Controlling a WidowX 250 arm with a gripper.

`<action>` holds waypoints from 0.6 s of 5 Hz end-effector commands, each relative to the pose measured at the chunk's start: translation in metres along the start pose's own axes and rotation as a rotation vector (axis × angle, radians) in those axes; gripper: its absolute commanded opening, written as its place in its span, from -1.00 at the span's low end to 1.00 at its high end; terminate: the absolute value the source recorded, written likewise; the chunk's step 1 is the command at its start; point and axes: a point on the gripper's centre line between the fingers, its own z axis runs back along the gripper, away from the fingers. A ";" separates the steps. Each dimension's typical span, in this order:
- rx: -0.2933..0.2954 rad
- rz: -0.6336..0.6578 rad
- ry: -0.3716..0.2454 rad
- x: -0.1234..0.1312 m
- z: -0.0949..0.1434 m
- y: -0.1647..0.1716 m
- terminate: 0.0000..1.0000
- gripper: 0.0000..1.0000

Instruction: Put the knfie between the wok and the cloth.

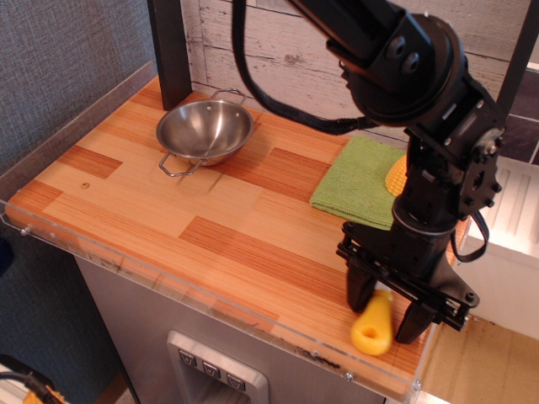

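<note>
Here, in the single overhead view, the gripper (390, 306) stands low over the near right corner of the wooden tabletop (168, 210), its two black fingers (360, 291) spread fairly wide and pointing down. The knfie (373, 326) lies flat between them on the tabletop, its yellow handle toward the front edge; the blade is hidden under the gripper. The left finger looks to be touching or just beside the handle, the right finger just beside it, but whether they press on it cannot be told.

The wok (205, 130) sits upright at the far left of the tabletop, well apart from the gripper. The cloth (358, 181) lies flat at the far right, partly covered by the arm. A yellow ribbed corn toy (396, 175) rests on the cloth's right part, mostly hidden behind the arm.
</note>
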 end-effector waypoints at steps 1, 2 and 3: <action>0.002 0.001 -0.037 -0.007 0.014 0.005 -1.00 -1.00; -0.006 0.017 -0.071 -0.013 0.039 0.010 -1.00 -1.00; -0.020 0.043 -0.114 -0.017 0.068 0.021 -1.00 -1.00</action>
